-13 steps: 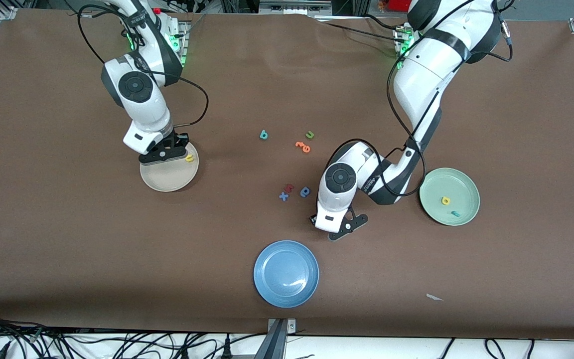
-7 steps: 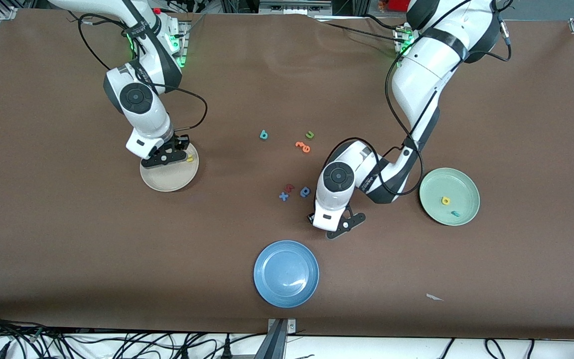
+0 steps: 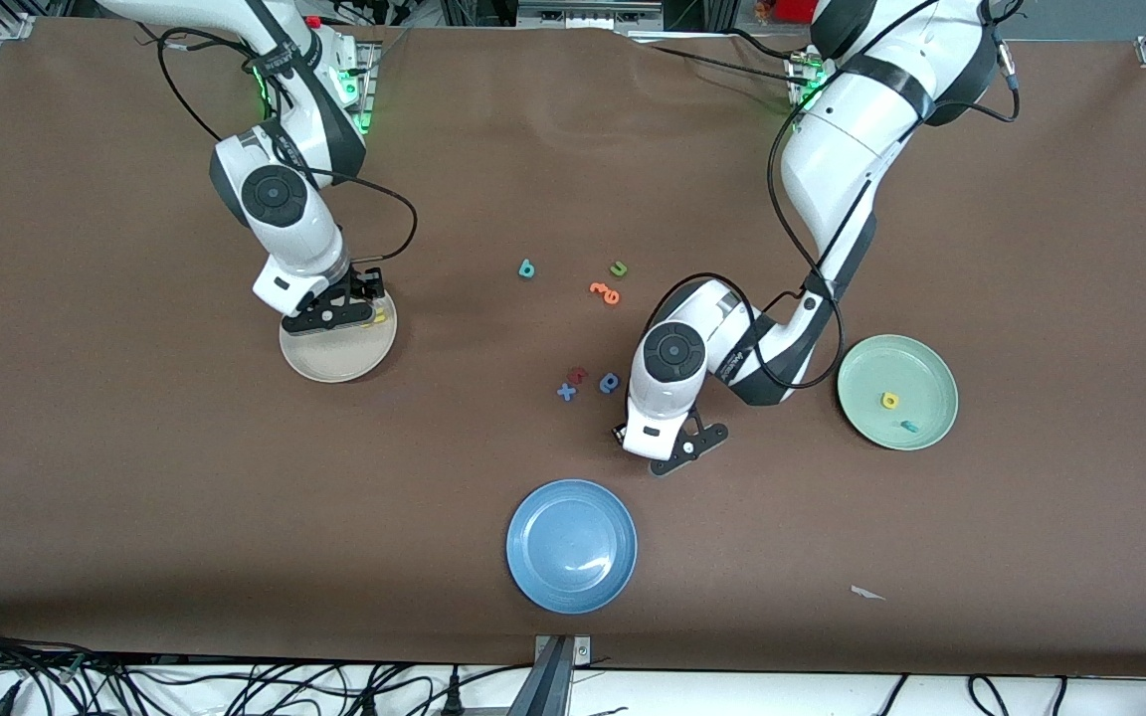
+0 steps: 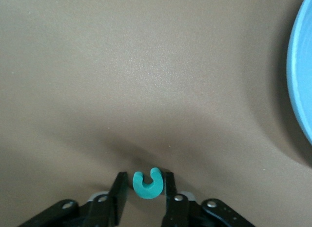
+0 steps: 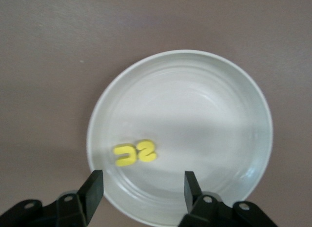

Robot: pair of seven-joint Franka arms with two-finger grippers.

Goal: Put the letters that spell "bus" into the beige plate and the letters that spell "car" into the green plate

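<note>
A teal "c" (image 4: 146, 188) lies on the brown table between the fingers of my left gripper (image 4: 145, 180). One finger touches it and a thin gap shows at the other. In the front view that gripper (image 3: 655, 447) is down at the table beside the blue plate and hides the "c". My right gripper (image 5: 142, 183) hangs open and empty over the beige plate (image 5: 204, 114), where a yellow "u" (image 5: 124, 155) and a yellow "s" (image 5: 146, 151) lie together. The teal "b" (image 3: 526, 268) rests mid-table. The green plate (image 3: 896, 363) holds a yellow "a" (image 3: 889, 401) and a teal "r" (image 3: 909, 426).
A blue plate (image 3: 571, 545) sits nearest the front camera. Loose letters lie mid-table: a green "u" (image 3: 618, 268), an orange one (image 3: 606, 292), a red one (image 3: 578, 375), a blue "x" (image 3: 566, 392) and a dark blue one (image 3: 610, 382). A white scrap (image 3: 866, 593) lies near the front edge.
My right gripper has opened over the beige plate and come down a little. My left gripper has shifted slightly toward the right arm's end and its jaws have narrowed.
</note>
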